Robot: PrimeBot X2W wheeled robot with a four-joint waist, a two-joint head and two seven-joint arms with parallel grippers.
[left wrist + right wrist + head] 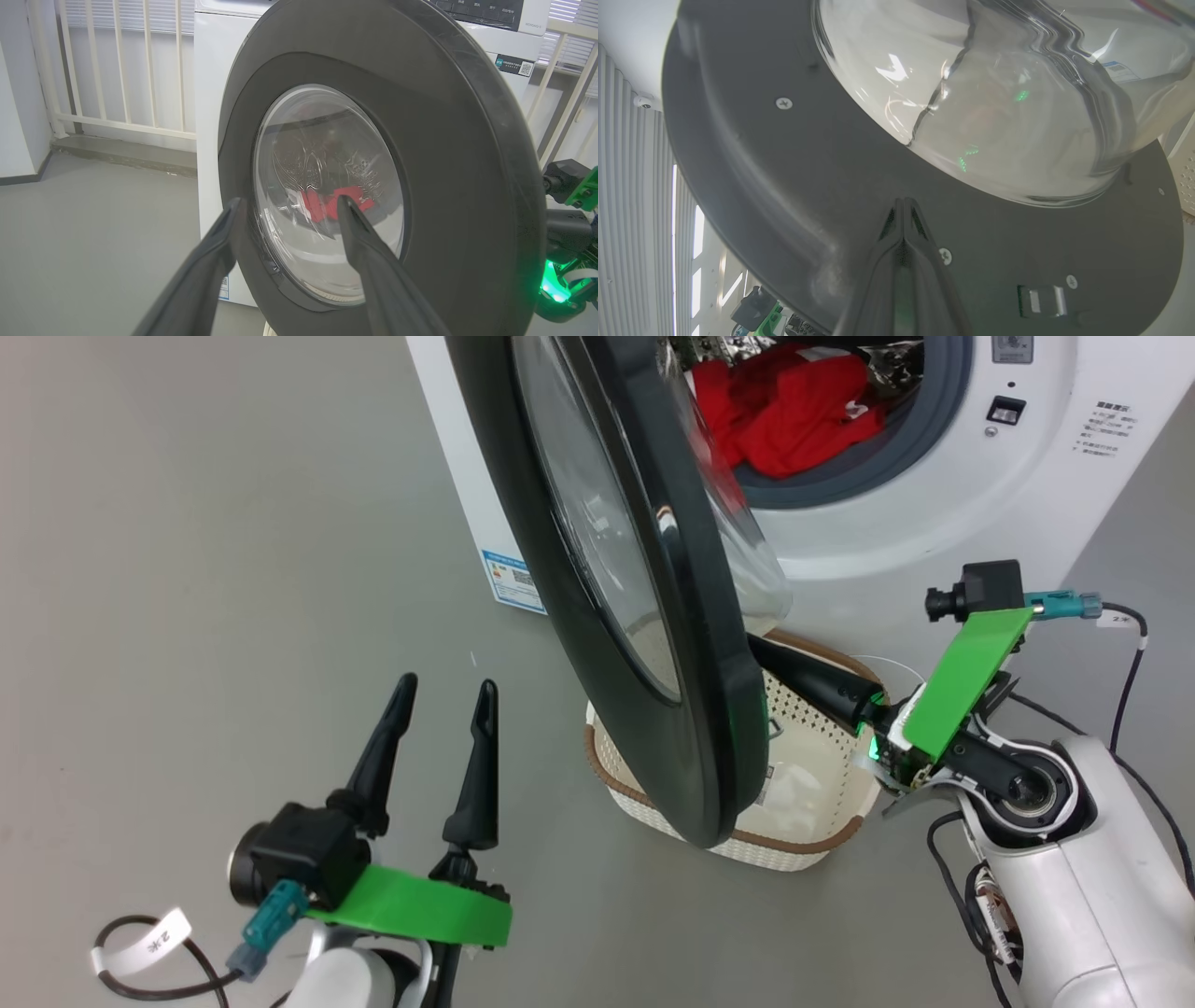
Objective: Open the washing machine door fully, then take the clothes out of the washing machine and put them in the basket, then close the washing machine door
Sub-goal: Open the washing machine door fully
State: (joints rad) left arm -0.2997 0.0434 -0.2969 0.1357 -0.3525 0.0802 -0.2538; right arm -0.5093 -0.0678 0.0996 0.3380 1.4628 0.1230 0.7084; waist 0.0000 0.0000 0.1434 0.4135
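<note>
The washing machine [943,513] stands at the upper right with its door [653,616] swung partway out, edge-on to me. Red clothes [794,415] lie in the drum and show through the door glass [334,205]. The cream basket [803,845] sits on the floor below the door, partly hidden by it. My left gripper [443,695] is open and empty, left of the door and facing its outer side [289,203]. My right gripper [903,201] is shut, its tips against the door's dark inner face below the glass bowl. Its fingers [812,681] reach over the basket behind the door.
Grey floor [187,569] spreads to the left of the machine. A white railing [117,70] runs along the wall beside the washer. Cables [1130,663] hang off my right wrist. A blue-and-white label [512,581] sits low on the machine's front.
</note>
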